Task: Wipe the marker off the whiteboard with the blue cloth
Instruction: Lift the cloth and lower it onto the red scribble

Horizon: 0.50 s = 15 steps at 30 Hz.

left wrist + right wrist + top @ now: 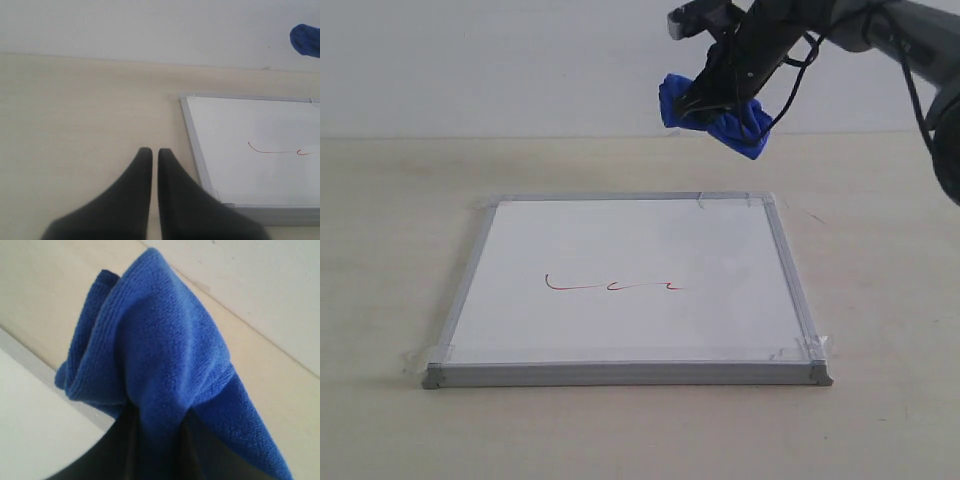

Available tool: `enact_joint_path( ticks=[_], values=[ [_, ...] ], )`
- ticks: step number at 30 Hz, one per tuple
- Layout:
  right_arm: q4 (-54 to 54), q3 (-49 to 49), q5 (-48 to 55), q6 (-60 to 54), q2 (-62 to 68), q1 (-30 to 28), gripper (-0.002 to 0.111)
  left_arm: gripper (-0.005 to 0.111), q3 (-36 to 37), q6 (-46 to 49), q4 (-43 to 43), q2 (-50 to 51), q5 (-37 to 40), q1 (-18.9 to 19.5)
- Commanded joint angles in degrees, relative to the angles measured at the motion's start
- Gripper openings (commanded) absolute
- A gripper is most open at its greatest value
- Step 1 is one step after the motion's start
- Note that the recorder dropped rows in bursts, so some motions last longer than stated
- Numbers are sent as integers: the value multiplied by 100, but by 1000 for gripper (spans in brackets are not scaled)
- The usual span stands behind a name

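The whiteboard lies flat on the table, grey-framed with tape at its corners. A thin red wavy marker line crosses its middle. High above the board's far right corner my right gripper is shut on the bunched blue cloth. In the right wrist view the blue cloth fills most of the picture and covers the fingertips. My left gripper does not appear in the exterior view. Its wrist view shows it shut and empty, over bare table beside the whiteboard and the marker line.
The pale wooden table surrounds the board on all sides, with a white wall behind it. The right arm reaches in from the upper right.
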Motion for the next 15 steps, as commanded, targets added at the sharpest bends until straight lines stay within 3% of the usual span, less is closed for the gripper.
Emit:
enact_joint_path(
  ticks=[1,9,15],
  values=[
    [101,22,411,177,-215,73,0,4,-16,41,-27,-16,-18,0],
    [47,671,685,444,-785,166,0,4,-16,41,-27,-16,-18,0],
    [67,1856,388,554,-1456,229,0,4,-16,41,-27,-16,-18,0]
  ],
)
